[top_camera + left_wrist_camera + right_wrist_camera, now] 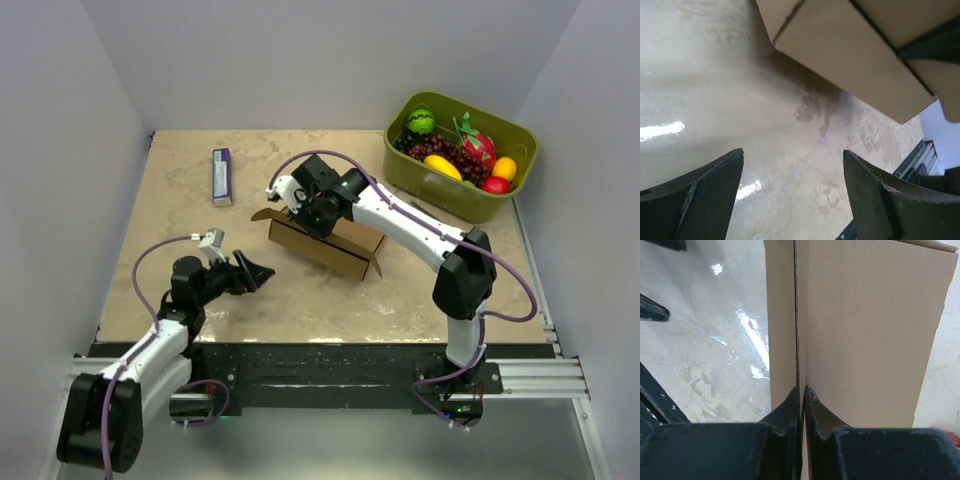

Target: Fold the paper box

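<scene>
Pinching a thin cardboard panel edge-on, the right pincer (801,390) has its two fingers (785,412) pressed together on a flap of the paper box (865,330), with the brown sheet running away from them in the wrist view. From above, that pincer (315,215) sits over the middle of the box. The paper box (335,245) lies near the middle of the table (180,200), angled from far left to near right, with small flaps sticking out at both ends. The left pincer (792,152) is spread wide and grips nothing; it is near and to the left of the box, apart from it. A green bin (455,200) of fruit (455,155) stands at the far right, and a small purple and white carton (222,176) lies far left.
</scene>
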`<action>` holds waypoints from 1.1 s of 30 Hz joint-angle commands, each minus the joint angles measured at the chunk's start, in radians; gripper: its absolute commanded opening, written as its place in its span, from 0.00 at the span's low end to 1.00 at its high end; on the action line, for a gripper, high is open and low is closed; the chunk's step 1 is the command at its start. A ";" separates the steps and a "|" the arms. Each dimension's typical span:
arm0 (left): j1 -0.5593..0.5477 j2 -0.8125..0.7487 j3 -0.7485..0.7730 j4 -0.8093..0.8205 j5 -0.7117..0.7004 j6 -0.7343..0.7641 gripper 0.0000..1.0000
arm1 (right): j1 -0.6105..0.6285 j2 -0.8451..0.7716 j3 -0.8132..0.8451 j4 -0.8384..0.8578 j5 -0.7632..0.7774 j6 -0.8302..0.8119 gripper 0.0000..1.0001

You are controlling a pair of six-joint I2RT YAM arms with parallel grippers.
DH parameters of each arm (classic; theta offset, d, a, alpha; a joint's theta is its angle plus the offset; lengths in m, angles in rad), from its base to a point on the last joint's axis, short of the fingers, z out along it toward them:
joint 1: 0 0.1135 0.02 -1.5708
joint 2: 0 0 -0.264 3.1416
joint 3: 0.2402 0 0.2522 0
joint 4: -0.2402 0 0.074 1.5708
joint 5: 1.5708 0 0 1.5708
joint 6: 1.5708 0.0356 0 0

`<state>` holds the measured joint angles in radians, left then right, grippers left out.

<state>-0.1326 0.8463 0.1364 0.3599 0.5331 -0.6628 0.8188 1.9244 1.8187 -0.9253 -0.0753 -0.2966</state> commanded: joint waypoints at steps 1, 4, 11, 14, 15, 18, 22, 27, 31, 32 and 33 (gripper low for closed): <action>-0.044 0.068 0.006 0.232 -0.035 -0.027 0.81 | -0.006 -0.057 0.011 -0.015 -0.064 -0.026 0.06; -0.045 0.024 0.003 0.229 -0.039 -0.011 0.79 | -0.009 -0.073 0.017 -0.023 -0.104 -0.026 0.00; -0.048 -0.075 -0.026 0.195 0.014 -0.015 0.77 | -0.018 -0.074 0.082 -0.081 -0.169 -0.016 0.00; -0.050 -0.133 -0.057 0.208 0.048 -0.043 0.77 | -0.024 -0.053 0.112 -0.118 -0.192 -0.015 0.00; -0.051 -0.169 -0.066 0.200 0.056 -0.049 0.77 | -0.026 -0.047 0.120 -0.127 -0.199 -0.015 0.00; -0.052 -0.245 -0.064 0.159 0.068 -0.069 0.77 | -0.036 -0.024 0.157 -0.152 -0.241 -0.015 0.00; -0.053 -0.332 -0.028 0.074 0.054 -0.069 0.77 | -0.073 0.005 0.208 -0.175 -0.319 -0.024 0.00; -0.053 -0.357 0.101 -0.105 0.018 0.008 0.78 | -0.121 0.045 0.269 -0.213 -0.408 -0.045 0.00; -0.052 -0.332 0.176 -0.141 -0.021 0.072 0.81 | -0.180 0.074 0.283 -0.224 -0.495 -0.073 0.00; -0.052 -0.314 0.192 -0.141 -0.033 0.084 0.81 | -0.194 0.084 0.297 -0.231 -0.512 -0.081 0.00; -0.052 -0.299 0.228 -0.144 -0.044 0.097 0.82 | -0.217 0.096 0.309 -0.237 -0.520 -0.084 0.00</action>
<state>-0.1802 0.5095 0.2569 0.2623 0.5407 -0.6495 0.6628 1.9930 2.0636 -1.1187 -0.4831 -0.3397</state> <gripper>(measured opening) 0.808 0.015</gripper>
